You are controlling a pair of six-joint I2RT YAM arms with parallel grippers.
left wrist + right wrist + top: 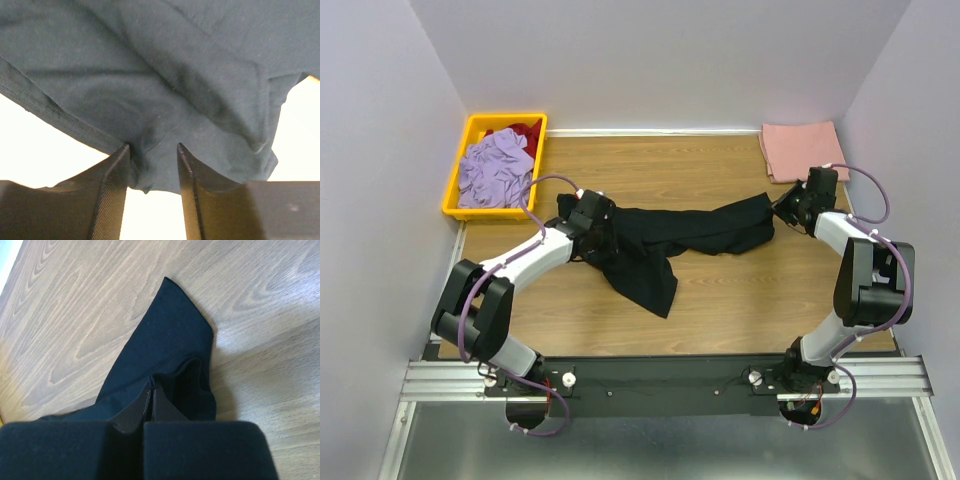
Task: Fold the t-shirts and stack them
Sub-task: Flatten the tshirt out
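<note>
The black t-shirt [690, 230] lies unfolded and stretched out in a long band across the middle of the table, with one part trailing toward the front. My left gripper [592, 213] is at its left end. In the left wrist view the jaws [152, 146] stand narrowly apart with the shirt's cloth [150, 75] loose below them. My right gripper [788, 208] is at the shirt's right end. In the right wrist view it [152, 385] is shut on an edge of the cloth [165, 335]. The salmon-pink t-shirt [803, 150] lies folded at the back right.
A yellow bin [505, 118] stands at the back left, holding a lavender garment [495, 170] and a red one [525, 132]. The wooden table [740, 300] is walled on three sides. The arm bases sit at its near edge.
</note>
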